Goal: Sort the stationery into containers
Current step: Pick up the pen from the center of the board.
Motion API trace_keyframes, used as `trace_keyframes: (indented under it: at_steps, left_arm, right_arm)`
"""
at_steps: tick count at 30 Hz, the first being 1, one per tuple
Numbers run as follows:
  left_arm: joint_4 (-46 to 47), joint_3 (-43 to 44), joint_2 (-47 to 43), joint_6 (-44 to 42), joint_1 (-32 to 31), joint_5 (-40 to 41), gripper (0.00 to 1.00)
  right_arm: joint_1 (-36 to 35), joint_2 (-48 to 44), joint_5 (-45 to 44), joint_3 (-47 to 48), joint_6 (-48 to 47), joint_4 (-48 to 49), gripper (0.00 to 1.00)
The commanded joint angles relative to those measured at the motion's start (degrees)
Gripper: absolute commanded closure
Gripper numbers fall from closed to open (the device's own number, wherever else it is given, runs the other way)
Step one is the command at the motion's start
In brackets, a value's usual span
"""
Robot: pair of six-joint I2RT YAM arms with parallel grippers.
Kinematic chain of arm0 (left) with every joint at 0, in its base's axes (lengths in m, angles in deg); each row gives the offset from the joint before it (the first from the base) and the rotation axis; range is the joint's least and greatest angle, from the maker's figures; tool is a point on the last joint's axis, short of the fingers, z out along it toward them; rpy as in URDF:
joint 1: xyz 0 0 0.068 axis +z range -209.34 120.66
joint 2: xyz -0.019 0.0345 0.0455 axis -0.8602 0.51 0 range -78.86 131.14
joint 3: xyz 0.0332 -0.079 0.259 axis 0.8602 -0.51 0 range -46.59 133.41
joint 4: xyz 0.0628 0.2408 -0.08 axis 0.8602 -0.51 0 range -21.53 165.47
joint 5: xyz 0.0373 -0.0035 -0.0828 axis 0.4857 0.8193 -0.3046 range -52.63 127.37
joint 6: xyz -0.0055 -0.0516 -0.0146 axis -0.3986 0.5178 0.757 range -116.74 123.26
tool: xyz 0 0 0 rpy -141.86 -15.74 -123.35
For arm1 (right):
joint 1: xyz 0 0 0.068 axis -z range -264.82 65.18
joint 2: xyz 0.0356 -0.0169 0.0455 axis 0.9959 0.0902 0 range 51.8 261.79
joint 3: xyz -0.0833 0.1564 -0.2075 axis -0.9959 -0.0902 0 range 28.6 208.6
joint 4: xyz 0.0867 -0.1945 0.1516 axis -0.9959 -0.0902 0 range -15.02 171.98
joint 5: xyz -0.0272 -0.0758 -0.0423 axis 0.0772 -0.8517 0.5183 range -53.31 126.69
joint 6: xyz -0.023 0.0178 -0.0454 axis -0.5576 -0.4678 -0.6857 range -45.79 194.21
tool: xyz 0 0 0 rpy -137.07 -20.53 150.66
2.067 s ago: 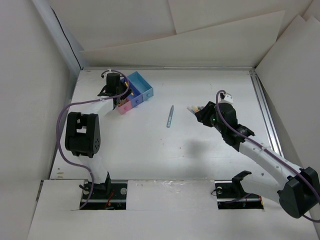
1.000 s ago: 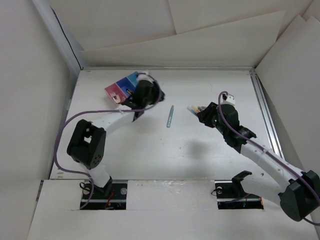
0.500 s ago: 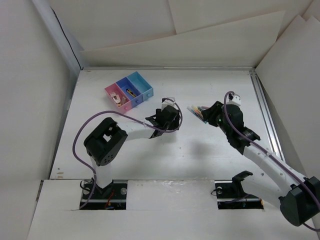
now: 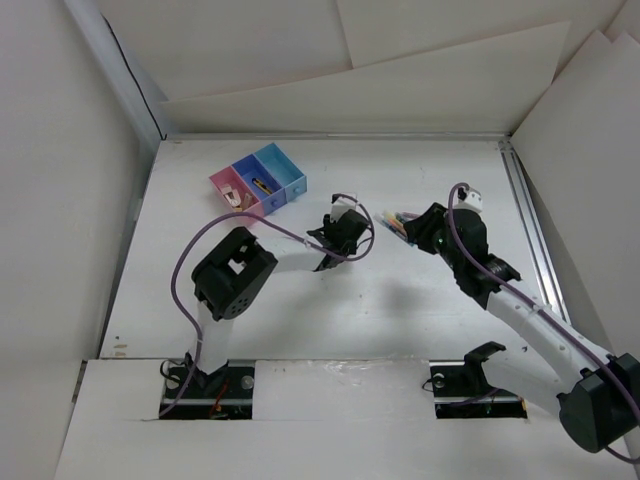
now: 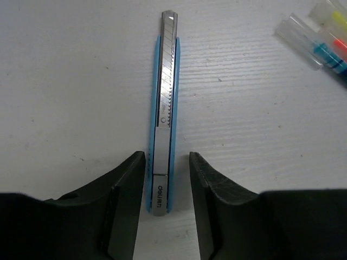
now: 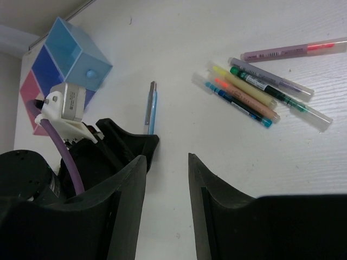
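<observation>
Two claws hang near the middle of the desk [image 4: 250,300], and the one that matters is the left claw [image 5: 167,160]. In its wrist view its jaws stand a little wider than the blue cutter [image 5: 164,108], one on each side of the cutter's lower end, gripping nothing yet. The cutter lies flat and runs straight up the centre of that frame, a slim blue body with a metal slider. The right claw [image 6: 167,162] is likewise parted and empty, with a fan of coloured pens [image 6: 246,92] at the upper right of its view and a single pinkish pen [image 6: 295,51] above them. The containers [image 4: 258,181], pink, dark blue and light blue in a row, sit at the upper left of the overhead view, well apart from the cutter. The likely trouble is that the jaws straddle the cutter's end rather than its middle, so once lifted it may droop or twist out. It is also thin and flat on the desk, so fingertips closing too high would slip over it and too low would scrape the surface. Readable writing is scarce: the cutter's metal end carries what looks like "deli", and the print on the pens is too small to make out.
</observation>
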Motion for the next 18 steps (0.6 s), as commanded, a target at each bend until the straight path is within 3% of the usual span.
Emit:
trace_keyframes:
  at_steps: [1,2,4,5,10,12,18]
  left_arm:
    - [-3.5,2.1,2.4,0.1,-0.1,1.1,0.79]
    - [-3.6,2.1,2.4,0.1,-0.1,1.1,0.79]
    - [-4.2,2.1,2.4,0.1,-0.1,1.1,0.97]
    - [-4.2,2.1,1.2,0.7,-0.1,1.1,1.0]
    - [-3.6,2.1,-7.0,1.8,1.2,-0.5,1.0]
    - [-2.2,2.1,-12.3,2.5,3.2,-4.7,1.0]
    - [2.0,-0.3,-21.4,7.6,16.3,-13.5,1.0]
  right_arm:
    - [0.4,-0.5,0.6,0.2,-0.2,3.0,0.57]
    - [0.4,-0.5,0.6,0.2,-0.2,3.0,0.57]
    - [0.4,-0.5,0.6,0.2,-0.2,3.0,0.57]
    - [0.4,-1.0,0.6,0.2,-0.2,3.0,0.57]
    - [0.4,-1.5,0.6,-0.3,-0.2,3.0,0.57]
    - [0.4,-1.5,0.6,-0.3,-0.2,3.0,0.57]
    - [0.4,-0.5,1.7,-0.3,-0.2,3.0,0.57]
